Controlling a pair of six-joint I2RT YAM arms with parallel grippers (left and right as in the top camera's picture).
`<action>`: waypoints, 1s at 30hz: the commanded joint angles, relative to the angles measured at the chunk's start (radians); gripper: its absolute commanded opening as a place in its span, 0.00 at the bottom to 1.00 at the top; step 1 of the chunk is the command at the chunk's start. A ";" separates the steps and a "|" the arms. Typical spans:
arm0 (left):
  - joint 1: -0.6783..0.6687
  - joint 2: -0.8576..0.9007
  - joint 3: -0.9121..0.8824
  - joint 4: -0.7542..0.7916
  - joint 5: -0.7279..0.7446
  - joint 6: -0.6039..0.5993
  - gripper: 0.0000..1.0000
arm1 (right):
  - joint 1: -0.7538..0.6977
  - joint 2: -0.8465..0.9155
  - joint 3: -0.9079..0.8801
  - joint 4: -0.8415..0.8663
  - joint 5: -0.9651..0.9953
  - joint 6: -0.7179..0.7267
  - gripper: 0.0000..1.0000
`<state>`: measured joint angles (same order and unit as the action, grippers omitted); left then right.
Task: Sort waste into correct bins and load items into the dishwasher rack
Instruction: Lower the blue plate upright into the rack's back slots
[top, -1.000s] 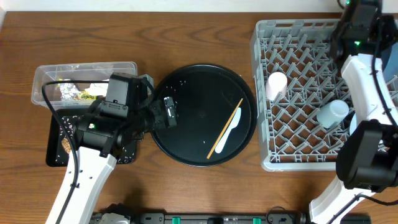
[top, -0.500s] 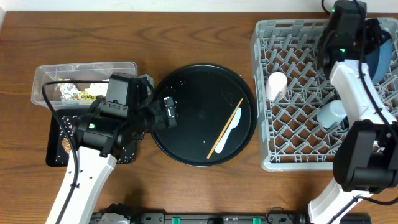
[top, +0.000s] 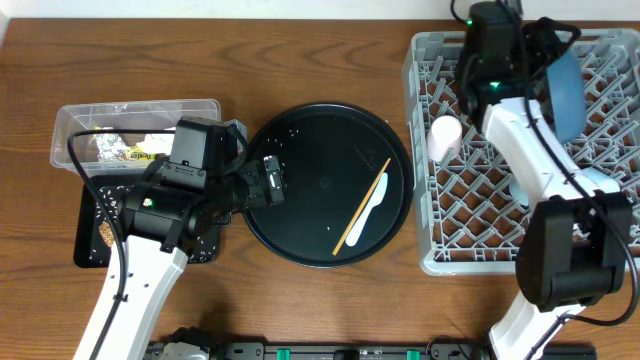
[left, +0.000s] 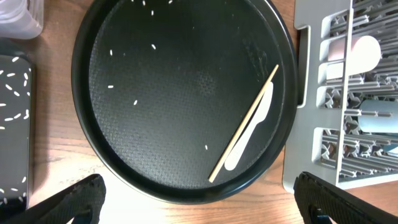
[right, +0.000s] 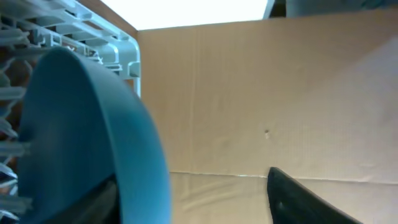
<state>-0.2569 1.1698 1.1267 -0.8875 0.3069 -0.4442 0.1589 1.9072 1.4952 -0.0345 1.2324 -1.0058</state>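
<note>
Blue dish (top: 562, 92) stands on edge over the back part of the rack (top: 470, 266), long axis front-to-back, close against one finger of the right gripper (right: 196, 202) (fingers look spread wide, can't tell if they actually grip it). The dish is plain dark blue, smooth and curved. Left gripper (left: 196, 190) hangs wide open and empty over the round tray (left: 81, 99), well away.
</note>
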 joint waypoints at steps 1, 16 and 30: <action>0.004 0.002 -0.006 -0.002 -0.013 0.010 0.98 | 0.048 0.000 0.002 0.028 0.090 0.002 0.75; 0.004 0.002 -0.006 -0.002 -0.013 0.010 0.98 | 0.252 0.000 0.009 0.663 0.196 -0.424 0.85; 0.004 0.002 -0.006 -0.002 -0.013 0.010 0.98 | 0.294 -0.062 0.116 1.107 0.353 -0.660 0.88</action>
<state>-0.2569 1.1698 1.1225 -0.8871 0.3069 -0.4442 0.4385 1.8915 1.5787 1.0637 1.5661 -1.6123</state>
